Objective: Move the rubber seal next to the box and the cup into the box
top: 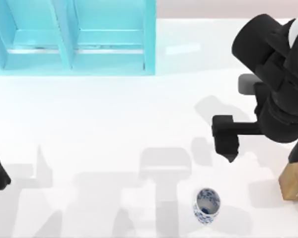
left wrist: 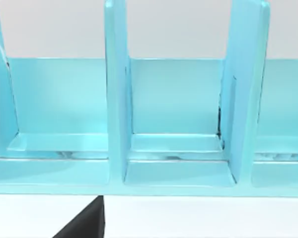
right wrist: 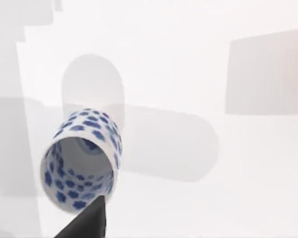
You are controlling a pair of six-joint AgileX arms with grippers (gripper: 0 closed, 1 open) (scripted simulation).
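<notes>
Blue box (left wrist: 179, 173) compartments ahead on white table (left wrist: 213, 218).

Bright white table (top: 114, 124) crossed by soft grey shadows.

The rubber seal (top: 293, 182) runs off the table's right edge, its upper part covered by the right arm. The box (top: 74, 37) is cut at the top and left (its height is unknowable). Whether the right gripper (top: 227, 141) is parted, I cannot tell.
</notes>
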